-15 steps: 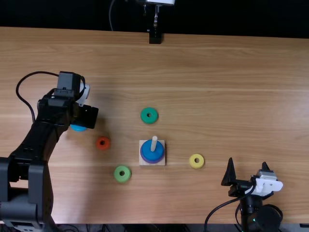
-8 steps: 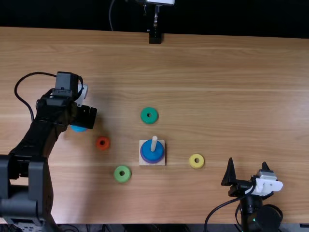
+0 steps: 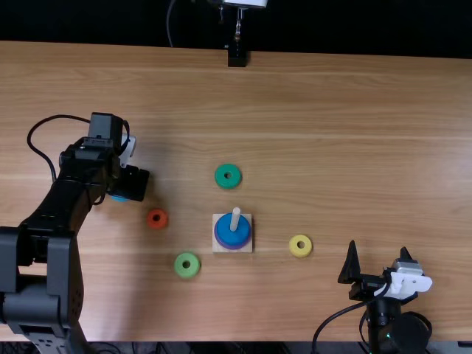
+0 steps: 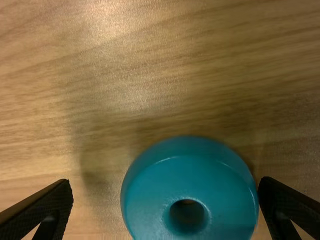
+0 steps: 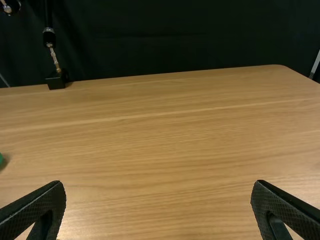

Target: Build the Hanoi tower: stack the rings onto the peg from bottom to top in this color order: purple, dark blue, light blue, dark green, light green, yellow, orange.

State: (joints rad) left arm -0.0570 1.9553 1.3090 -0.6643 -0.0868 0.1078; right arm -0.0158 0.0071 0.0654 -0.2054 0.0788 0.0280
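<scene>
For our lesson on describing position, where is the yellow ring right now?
In the top view, the yellow ring lies flat on the table, to the right of the peg's square base and left of the right gripper.

Two rings [image 3: 232,234] on the peg [image 3: 235,219], one ring [image 3: 228,184] behind, another ring [image 3: 293,246] right; three rings [image 3: 186,273] left

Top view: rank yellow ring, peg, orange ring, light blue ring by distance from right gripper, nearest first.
From the right gripper:
1. Yellow ring: just left of it
2. Peg: standing mid-table
3. Orange ring: left of the peg
4. Light blue ring: farthest left, partly covered
</scene>
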